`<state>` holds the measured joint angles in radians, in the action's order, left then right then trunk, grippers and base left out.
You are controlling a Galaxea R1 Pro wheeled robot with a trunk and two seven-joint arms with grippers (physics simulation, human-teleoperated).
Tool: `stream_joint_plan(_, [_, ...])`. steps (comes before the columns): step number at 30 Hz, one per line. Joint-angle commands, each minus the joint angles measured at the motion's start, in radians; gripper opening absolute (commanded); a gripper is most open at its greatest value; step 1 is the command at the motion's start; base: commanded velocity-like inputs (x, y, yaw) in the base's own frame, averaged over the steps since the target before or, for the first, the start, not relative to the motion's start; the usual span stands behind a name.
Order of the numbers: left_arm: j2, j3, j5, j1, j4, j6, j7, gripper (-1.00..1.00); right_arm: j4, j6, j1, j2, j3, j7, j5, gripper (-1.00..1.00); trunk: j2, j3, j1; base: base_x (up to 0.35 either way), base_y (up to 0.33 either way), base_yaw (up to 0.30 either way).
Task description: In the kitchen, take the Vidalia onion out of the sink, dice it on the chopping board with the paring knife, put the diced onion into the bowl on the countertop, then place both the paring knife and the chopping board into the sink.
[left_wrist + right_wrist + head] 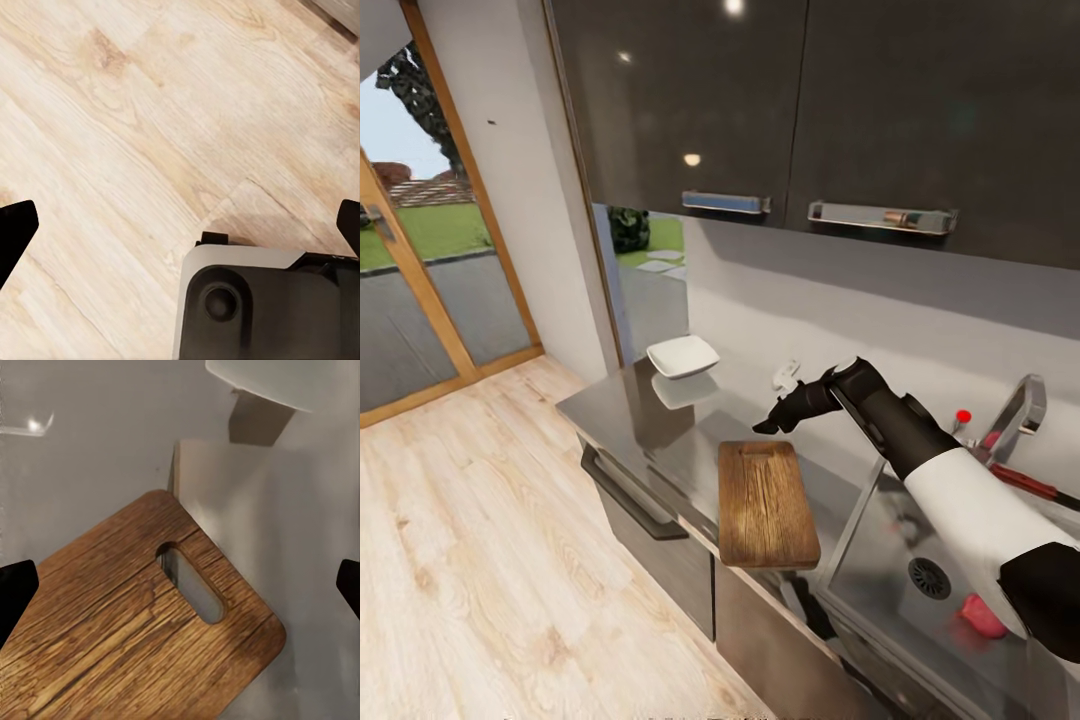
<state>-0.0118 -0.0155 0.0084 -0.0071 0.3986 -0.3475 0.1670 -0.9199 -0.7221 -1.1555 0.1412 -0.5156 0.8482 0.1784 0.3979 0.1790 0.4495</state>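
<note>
From the head view the right gripper [768, 426] hung just over the slot end of the chopping board [767, 505], while the Vidalia onion [982, 616] lay in the sink [880, 560], so the arm should swing back there and come down slowly; in the left wrist view the left gripper [180, 225] was spread wide over the wooden floor [135, 112], and in the right wrist view the fingers were spread wide with nothing in them above the board's slot [192, 583].

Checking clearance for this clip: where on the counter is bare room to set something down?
Bare glossy grey countertop lies between the shallow white squarish bowl and the dark brown wooden chopping board, and left of the board. Crowded: the right gripper hovers over the board's slot end; the steel sink holds the pinkish onion.
</note>
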Motion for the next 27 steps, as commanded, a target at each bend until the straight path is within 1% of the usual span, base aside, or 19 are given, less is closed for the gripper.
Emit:
stream_joint_plan(1, [0.0, -0.001, 0.001, -0.001, 0.0, -0.003, 0.002, 1.0, -0.001, 0.0, -0.001, 0.0, -0.001, 0.008, 0.01, 1.0, 0.002, 0.004, 0.001, 0.0, 0.0, 0.0])
stream_joint_plan(5, [0.0, -0.001, 0.001, -0.001, -0.001, -0.003, 0.002, 1.0, 0.001, 0.0, -0.001, -0.002, -0.001, 0.008, 0.009, 1.0, 0.002, 0.01, 0.001, 0.0, 0.0, 0.0])
stream_joint_plan(16, [0.0, -0.001, 0.001, -0.001, -0.001, -0.003, 0.002, 1.0, 0.001, 0.001, -0.001, 0.002, 0.0, 0.009, 0.008, 1.0, 0.002, 0.028, 0.001, 0.0, 0.0, 0.0])
stream_joint_plan(20, [0.0, -0.001, 0.001, -0.001, -0.001, -0.003, 0.002, 1.0, 0.001, 0.019, -0.001, 0.003, -0.001, 0.009, 0.007, 1.0, 0.002, 0.034, 0.001, 0.0, 0.0, 0.0])
stream_joint_plan(27, [0.0, -0.001, 0.001, -0.001, -0.001, -0.003, 0.002, 1.0, 0.001, 0.025, -0.001, 0.0, -0.001, 0.009, 0.007, 1.0, 0.002, 0.045, 0.001, 0.0, 0.0, 0.0])
